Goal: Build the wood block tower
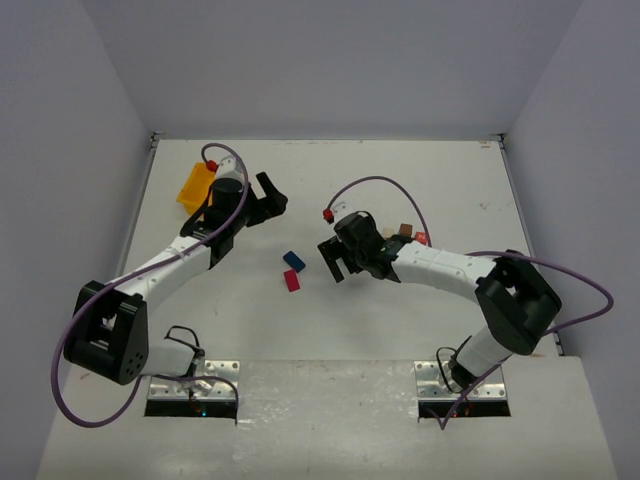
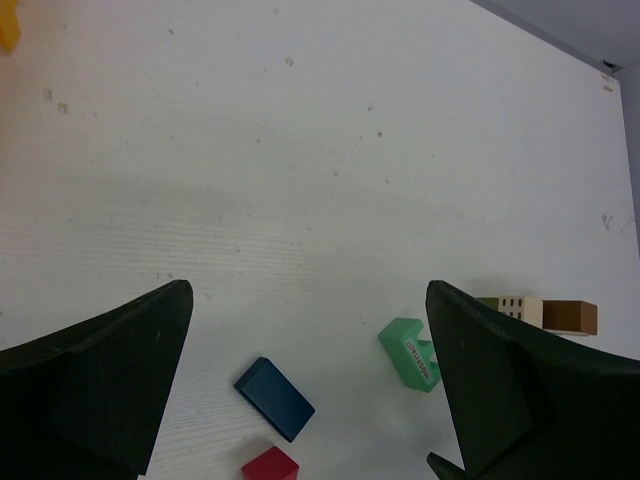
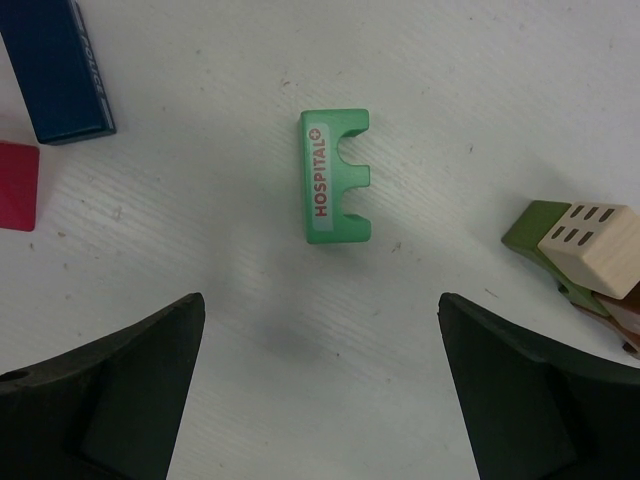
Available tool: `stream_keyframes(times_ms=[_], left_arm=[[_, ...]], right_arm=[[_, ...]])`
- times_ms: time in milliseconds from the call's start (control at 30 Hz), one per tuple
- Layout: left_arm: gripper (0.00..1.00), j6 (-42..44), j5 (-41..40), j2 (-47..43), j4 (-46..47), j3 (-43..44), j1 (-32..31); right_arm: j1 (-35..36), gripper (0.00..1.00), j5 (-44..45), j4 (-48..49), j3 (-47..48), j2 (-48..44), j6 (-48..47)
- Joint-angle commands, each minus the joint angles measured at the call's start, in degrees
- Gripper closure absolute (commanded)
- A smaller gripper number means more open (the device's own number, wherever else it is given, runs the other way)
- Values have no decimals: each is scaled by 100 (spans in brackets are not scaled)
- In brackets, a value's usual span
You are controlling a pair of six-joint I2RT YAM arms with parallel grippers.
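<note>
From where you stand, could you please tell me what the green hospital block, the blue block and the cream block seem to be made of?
Green hospital block: probably painted wood, matte green, with a printed white label strip.
Blue block: likely painted wood too, smooth dark coat, slight sheen.
Cream block: seemingly bare pale wood with printed dark windows.

White table (image 1: 450,180), plain pale grey walls (image 1: 330,60) on three sides

7 small wooden blocks (image 3: 335,190), 1 yellow tray (image 1: 193,185), 2 robot arms (image 1: 160,266).
</note>
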Motion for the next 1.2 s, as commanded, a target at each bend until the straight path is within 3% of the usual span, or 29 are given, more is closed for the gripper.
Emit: stream_keyframes(times_ms=[0,533,1167], left_arm=[[0,61,91,16,261,157,58],[0,99,220,23,334,151,58],[0,96,337,62,348,157,58]], right_arm=[[38,1,247,363,-45,-176,128],[44,1,510,979,-321,-100,195],[-48,1,453,1378,-116,643,45]])
